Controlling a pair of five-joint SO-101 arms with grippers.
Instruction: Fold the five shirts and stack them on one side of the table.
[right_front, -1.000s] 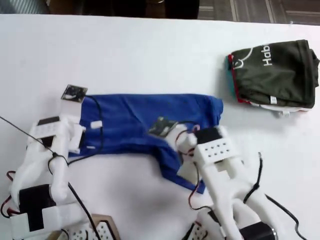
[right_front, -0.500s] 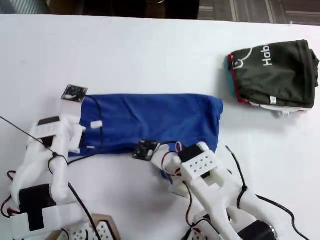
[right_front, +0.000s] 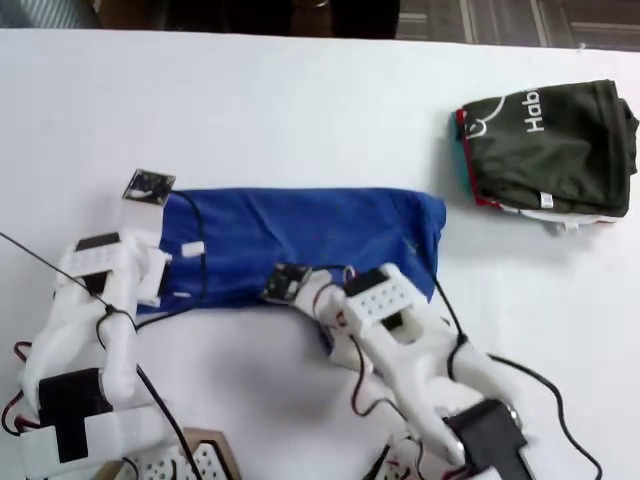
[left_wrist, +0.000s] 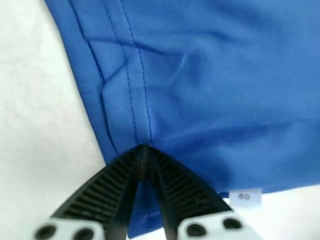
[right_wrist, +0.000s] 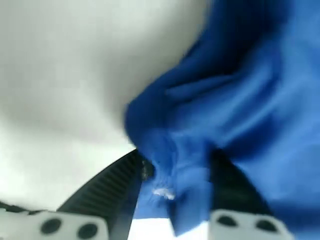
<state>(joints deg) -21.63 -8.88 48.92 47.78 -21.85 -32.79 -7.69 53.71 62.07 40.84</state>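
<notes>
A long blue cotton shirt (right_front: 300, 240), folded lengthwise into a band, lies across the middle of the white counter (right_front: 300, 110). It is well apart from the pile at the far right edge.

The left tool (left_wrist: 142, 152) sits at the shirt's left end. Its black ribbed fingers (left_wrist: 100, 185) are pressed together at the tips, pinching the stitched hem where two seam lines run side by side. A small white label (left_wrist: 243, 196) sticks out from the fabric's edge just beside this tool.

The right tool (right_wrist: 170, 187) is at the shirt's near long edge, about midway along. It nips a bunched fold of blue cloth that fills the gap between its fingers (right_wrist: 117, 182).

The white right arm (right_front: 410, 340) lies over the near edge of the shirt and covers part of that edge. A thin black cable (right_front: 203, 275) from the left arm (right_front: 95, 310) drapes over the shirt's left end.

At the right, a stack of folded shirts (right_front: 550, 140) rests on the counter, with a dark green one on top and red, teal and white layers showing at the edges beneath it.
</notes>
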